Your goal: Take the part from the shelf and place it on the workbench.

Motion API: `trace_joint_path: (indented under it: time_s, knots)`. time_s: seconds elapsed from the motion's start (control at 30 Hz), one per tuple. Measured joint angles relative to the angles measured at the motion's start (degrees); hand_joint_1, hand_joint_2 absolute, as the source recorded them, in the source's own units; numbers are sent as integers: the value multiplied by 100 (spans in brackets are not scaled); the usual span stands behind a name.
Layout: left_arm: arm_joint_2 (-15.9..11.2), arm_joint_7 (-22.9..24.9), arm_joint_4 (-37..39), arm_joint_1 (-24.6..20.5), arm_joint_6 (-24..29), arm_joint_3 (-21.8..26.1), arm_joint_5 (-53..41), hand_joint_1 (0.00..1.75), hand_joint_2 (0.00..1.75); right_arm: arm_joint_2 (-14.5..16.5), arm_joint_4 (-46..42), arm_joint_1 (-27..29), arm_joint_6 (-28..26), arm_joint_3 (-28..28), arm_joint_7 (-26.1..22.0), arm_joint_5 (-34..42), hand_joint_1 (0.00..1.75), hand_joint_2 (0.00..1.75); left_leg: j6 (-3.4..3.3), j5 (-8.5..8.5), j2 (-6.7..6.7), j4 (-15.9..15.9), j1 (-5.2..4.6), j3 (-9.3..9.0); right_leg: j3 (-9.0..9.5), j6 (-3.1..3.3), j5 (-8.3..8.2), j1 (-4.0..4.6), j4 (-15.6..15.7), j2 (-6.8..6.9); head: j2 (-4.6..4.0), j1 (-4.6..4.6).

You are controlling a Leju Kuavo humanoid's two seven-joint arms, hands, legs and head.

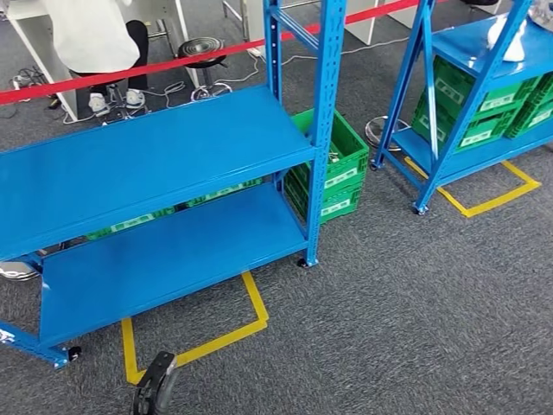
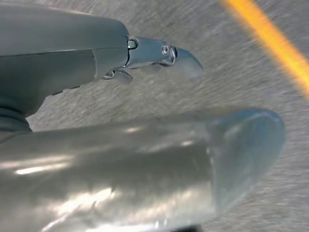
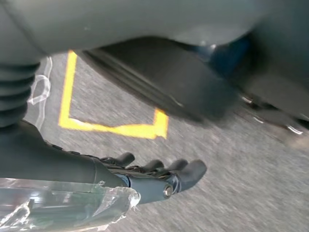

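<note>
floor: grey carpet [image 1: 391,328] marked with yellow tape [image 1: 254,303] corners beside the racks' feet.
shelf: blue shelf [image 1: 149,156] with two bare flat levels, standing ahead and to the robot's left; its long side runs across the head view, tilted.
second rack: blue rack [image 1: 482,78] further off on the right, with green crates [image 1: 482,108] stacked inside it.
part: i cannot tell which item it is. a white item [image 1: 511,39] lies on the second rack's upper level, too small to name or to tell which way it points.
part to hand: that white item is well apart from both hands, which hang low near the carpet.
left hand: left hand [image 1: 155,387] shows dark at the lower edge of the head view, in front of the shelf. in its wrist view [image 2: 73,53] the fingers [image 2: 186,60] reach out straight, apart from the thick thumb [image 2: 146,169], with carpet between them; it is released.
right hand: right hand [image 3: 109,174] has fingers [image 3: 193,170] lightly bent side by side over the carpet, grasping nothing. a clear glossy piece [image 3: 73,205] lies along it, too blurred to name.
behind: more green crates [image 1: 339,164] by the shelf's post, a red barrier tape [image 1: 163,65], a round stool [image 1: 202,47] and a seated person [image 1: 92,35].
</note>
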State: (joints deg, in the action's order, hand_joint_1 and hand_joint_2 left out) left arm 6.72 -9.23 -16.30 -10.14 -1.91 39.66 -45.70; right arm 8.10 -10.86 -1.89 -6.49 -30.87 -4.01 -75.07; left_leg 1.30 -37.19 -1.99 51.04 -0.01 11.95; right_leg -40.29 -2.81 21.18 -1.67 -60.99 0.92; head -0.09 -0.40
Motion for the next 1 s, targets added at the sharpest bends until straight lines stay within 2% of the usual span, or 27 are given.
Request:
trace_joint_path:
  time_s: [0.03,0.07,0.1,0.13,0.2,0.23,0.27,0.3,0.33,0.37,0.4,0.43,0.47,0.5,0.53,0.6,0.67,0.7,0.73,0.77,0.8,0.83,0.87,0.9,0.93,0.97,1.0]
  knots:
    - [-20,-8,-11,-42,1,-4,4,0,0,10,-11,-54,-8,-2,-32,-11,0,0,37,108,15,139,1,-14,78,46,79,-10,18,-61,1,-27]
    - [-37,-16,-17,-84,1,-5,9,0,0,20,-16,-91,-16,-3,-67,-19,0,0,63,229,42,435,8,125,158,81,145,-10,34,-111,-3,-49]
    - [-50,-23,-19,-118,-1,-8,14,0,0,30,-17,-111,-22,-3,-111,-24,0,0,88,238,72,811,9,377,250,114,205,-2,42,-132,-3,-79]
    - [-46,-30,-19,-128,-7,-14,19,0,0,30,-18,-104,-22,-4,-142,-29,0,0,115,138,105,1206,13,682,317,140,242,10,57,-121,-3,-104]
    - [-28,-42,-18,-85,-27,-31,33,0,0,29,-18,-55,-3,-4,-183,-55,0,0,126,-342,129,1768,6,1319,466,183,305,38,64,-102,-1,-141]
    - [-20,-45,-17,-51,-39,-39,46,0,0,29,-18,-29,13,-2,-181,-76,0,0,107,-615,130,1865,-1,1577,539,200,344,56,66,-88,-1,-157]
    - [-15,-47,-17,-25,-47,-45,57,0,0,30,-18,-9,28,1,-178,-97,0,0,67,-783,132,1847,-16,1797,615,217,410,81,66,-75,-1,-170]
    - [-14,-49,-17,-11,-52,-49,69,0,0,31,-18,5,38,5,-176,-117,0,0,11,-768,147,1733,-39,1975,693,230,480,110,69,-50,0,-186]
    - [-13,-51,-16,-5,-57,-51,78,0,0,33,-17,18,46,10,-175,-133,0,0,-71,-495,209,1534,-81,2114,758,243,554,137,78,-11,0,-196]
    - [-13,-52,-16,1,-61,-51,82,0,0,39,-6,32,53,13,-175,-143,0,0,-170,14,350,1272,-146,2229,815,251,624,164,85,36,-1,-191]
    - [-9,-52,-16,8,-64,-53,84,0,0,45,5,43,56,15,-172,-152,0,0,-239,547,486,1020,-197,2296,869,252,687,194,90,74,1,-187]
    - [-4,-52,-16,13,-67,-55,85,0,0,49,16,53,57,15,-170,-158,0,0,-271,993,592,832,-240,2338,905,247,743,221,104,115,1,-179]
    - [2,-52,-16,13,-68,-58,87,0,0,51,26,57,60,15,-168,-162,0,0,-271,1254,626,729,-263,2363,947,233,785,245,120,158,1,-173]
    - [9,-53,-16,6,-69,-62,88,0,0,50,26,53,59,15,-165,-164,0,0,-246,1322,562,688,-250,2350,994,210,825,267,141,210,1,-183]
    - [16,-55,-16,-2,-69,-66,89,0,0,49,24,45,60,16,-165,-167,0,0,-233,1337,484,666,-231,2323,1019,180,868,272,156,236,1,-186]
    - [22,-61,-16,-24,-69,-72,91,0,0,49,20,21,58,19,-166,-169,0,0,-269,1315,342,606,-175,2235,957,110,992,263,-56,141,1,-186]
    - [24,-66,-16,-44,-69,-76,92,0,0,49,19,11,55,20,-168,-169,0,0,-312,1255,206,583,-141,2140,574,45,1220,232,-752,-17,1,-172]
    - [27,-67,-16,-47,-65,-78,92,0,0,49,19,12,53,20,-168,-170,0,0,-322,1217,132,582,-134,2096,312,21,1319,219,-1156,-43,1,-168]
    - [29,-66,-16,-40,-60,-80,92,0,0,48,19,15,49,20,-167,-171,0,0,-320,1176,52,582,-128,2045,86,3,1335,210,-1439,-54,1,-167]
    - [31,-64,-16,-29,-50,-81,92,0,0,46,19,17,44,20,-167,-172,0,0,-311,1133,-30,582,-123,1988,-53,-7,1235,205,-1521,-60,1,-167]
    - [32,-60,-16,-20,-39,-82,92,0,0,44,19,18,39,20,-167,-173,0,0,-297,1090,-114,582,-115,1923,-78,-9,1017,203,-1370,-74,1,-166]
    - [34,-56,-16,-15,-29,-84,92,0,0,42,19,18,34,20,-167,-175,0,0,-279,1043,-196,582,-106,1852,-2,-10,719,197,-1026,-125,1,-166]
    - [38,-52,-16,-17,-21,-86,92,0,0,41,22,21,33,20,-168,-177,0,0,-255,995,-270,583,-99,1796,122,-8,462,178,-641,-268,1,-164]
    - [43,-44,-16,-28,-16,-88,92,0,0,41,26,21,33,21,-169,-179,0,0,-228,950,-344,594,-96,1764,265,3,307,151,-269,-415,1,-164]
    - [47,-39,-16,-39,-14,-90,93,0,0,41,30,17,33,22,-171,-182,0,0,-196,922,-407,596,-87,1758,366,27,245,132,-31,-546,1,-167]
    - [50,-34,-16,-46,-13,-91,95,0,0,41,34,11,32,23,-172,-184,0,0,-161,907,-465,591,-76,1773,420,63,275,123,72,-627,1,-167]
    - [51,-30,-16,-52,-13,-92,96,0,0,41,34,3,31,24,-173,-185,0,0,-143,902,-499,592,-70,1785,448,87,306,121,124,-625,1,-169]
